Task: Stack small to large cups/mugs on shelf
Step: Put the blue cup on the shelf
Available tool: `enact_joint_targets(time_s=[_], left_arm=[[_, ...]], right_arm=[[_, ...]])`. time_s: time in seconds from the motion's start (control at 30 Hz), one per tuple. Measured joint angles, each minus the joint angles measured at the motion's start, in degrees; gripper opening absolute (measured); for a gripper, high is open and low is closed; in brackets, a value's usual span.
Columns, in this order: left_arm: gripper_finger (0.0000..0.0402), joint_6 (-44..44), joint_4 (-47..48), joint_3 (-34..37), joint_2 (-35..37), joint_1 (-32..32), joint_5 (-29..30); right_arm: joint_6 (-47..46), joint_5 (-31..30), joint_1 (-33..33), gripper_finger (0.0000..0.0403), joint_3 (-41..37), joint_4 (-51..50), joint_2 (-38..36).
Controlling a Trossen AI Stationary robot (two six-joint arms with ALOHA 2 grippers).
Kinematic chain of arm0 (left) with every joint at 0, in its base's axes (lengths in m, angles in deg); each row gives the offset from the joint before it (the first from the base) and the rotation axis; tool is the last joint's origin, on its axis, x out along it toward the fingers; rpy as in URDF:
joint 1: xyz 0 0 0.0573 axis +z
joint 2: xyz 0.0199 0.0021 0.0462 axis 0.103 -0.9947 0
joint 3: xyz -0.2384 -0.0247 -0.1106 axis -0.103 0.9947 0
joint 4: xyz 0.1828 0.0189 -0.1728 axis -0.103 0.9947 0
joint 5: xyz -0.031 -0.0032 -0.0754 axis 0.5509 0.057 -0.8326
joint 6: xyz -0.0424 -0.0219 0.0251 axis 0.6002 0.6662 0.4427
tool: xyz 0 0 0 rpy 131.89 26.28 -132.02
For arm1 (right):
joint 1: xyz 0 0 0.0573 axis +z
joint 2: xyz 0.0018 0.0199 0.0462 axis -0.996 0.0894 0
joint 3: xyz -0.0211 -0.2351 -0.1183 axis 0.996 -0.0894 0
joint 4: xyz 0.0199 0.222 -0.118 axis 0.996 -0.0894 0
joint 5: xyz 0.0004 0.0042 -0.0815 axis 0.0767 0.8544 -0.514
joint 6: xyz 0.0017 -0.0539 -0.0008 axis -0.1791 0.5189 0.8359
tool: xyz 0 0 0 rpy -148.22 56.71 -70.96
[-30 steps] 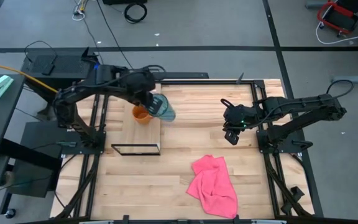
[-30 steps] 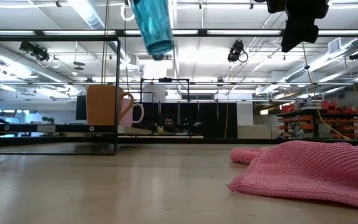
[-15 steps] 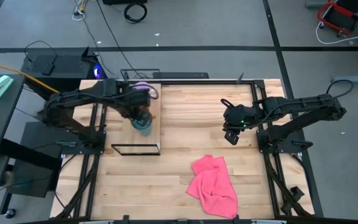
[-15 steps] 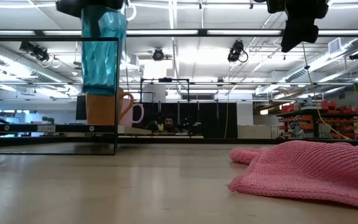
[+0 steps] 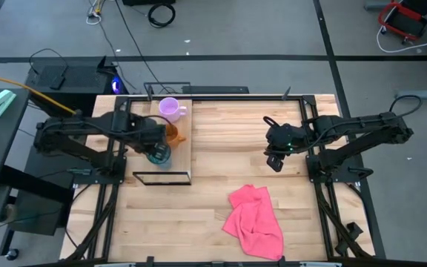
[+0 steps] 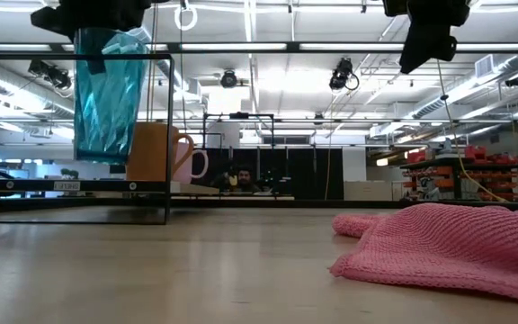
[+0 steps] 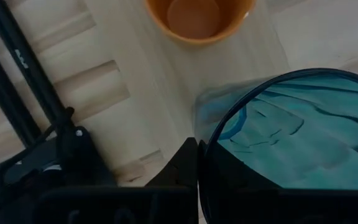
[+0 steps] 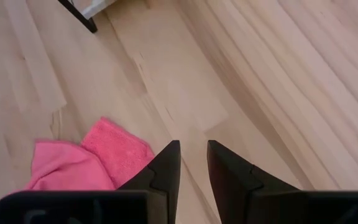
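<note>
My left gripper (image 5: 154,148) is shut on the translucent teal tumbler (image 6: 106,94), held above the near part of the shelf's light wood plank (image 5: 181,159). The orange mug (image 5: 173,133) stands on the plank just beyond the tumbler; it also shows in the left wrist view (image 7: 194,18). The pale purple mug (image 5: 170,108) stands at the plank's far end. The shelf's black wire frame (image 6: 169,135) stands upright at the plank's near end. My right gripper (image 5: 274,159) hangs above the table's right half, open by a narrow gap (image 8: 193,162) and empty. My left gripper holds the tumbler at its rim (image 7: 205,134), coming from above with the fingers pointing down. One finger (image 7: 186,165) lies against the outside of the wall; the other is hidden. The tumbler hangs about upright below the gripper, mouth up, its base (image 6: 97,155) clear of the plank.
A crumpled pink cloth (image 5: 256,221) lies on the slatted tabletop near the front, right of centre; it also shows in the low view (image 6: 448,247). Bare tabletop (image 5: 228,141) lies between the shelf and my right arm.
My left gripper has gone toward the table's left and near edges and down, from beyond the orange mug to the near part of the shelf. The tumbler, tilted a second ago, now hangs about upright and lower.
</note>
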Motion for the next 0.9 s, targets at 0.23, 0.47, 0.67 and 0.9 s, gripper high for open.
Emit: enact_joint_targets(time_s=[0.23,0.47,0.67,0.9], left_arm=[[0.0013,0.1,-5.5,3.4,0.1,-1.4,0.0],[0.0013,1.1,-7.0,6.2,0.0,-1.4,0.0],[0.002,1.4,-8.2,6.7,0.1,-1.6,0.0],[0.0024,1.4,-8.4,6.8,0.3,-1.6,0.0]], right_arm=[[0.0,0.0,0.0,0.0087,0.0,0.7,0.0],[0.0,0.0,0.0,0.0087,0.0,0.7,0.0],[0.0,0.0,0.0,0.0087,0.0,0.7,0.0],[0.1,0.0,0.0,0.0087,0.0,0.7,0.0]])
